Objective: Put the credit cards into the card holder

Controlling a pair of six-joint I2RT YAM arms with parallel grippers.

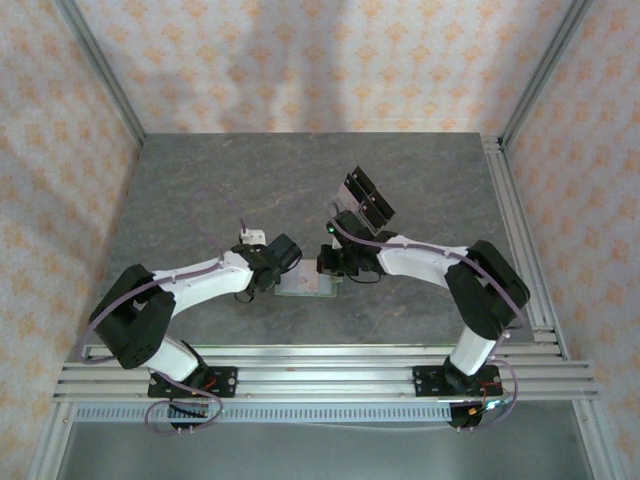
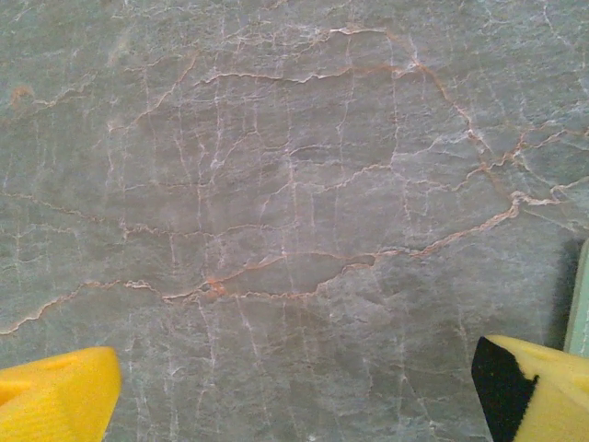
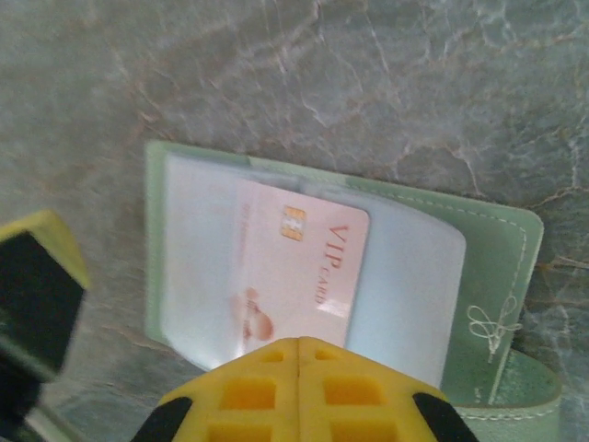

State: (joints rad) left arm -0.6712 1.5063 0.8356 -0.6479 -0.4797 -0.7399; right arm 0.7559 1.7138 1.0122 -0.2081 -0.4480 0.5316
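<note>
My right gripper (image 3: 299, 354), pointing down, is clamped shut at two o'clock of the credit card (image 3: 299, 262) on the card holder (image 3: 497, 267); my left gripper (image 2: 294, 391) gapes over the table (image 2: 276, 184).

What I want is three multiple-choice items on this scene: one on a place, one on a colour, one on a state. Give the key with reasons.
1. Where does the VIP card lie?
A) on the open card holder
B) on the bare table
C) in a clear rack

2. What colour is the card holder's cover?
A) black
B) red
C) pale green

3. How does the right claw stand?
A) wide open
B) shut
C) clamped on a rack

Key:
1 A, the card rests over the holder's clear sleeves.
2 C, the stitched cover is pale green.
3 B, its yellow fingers meet with no gap.
</note>
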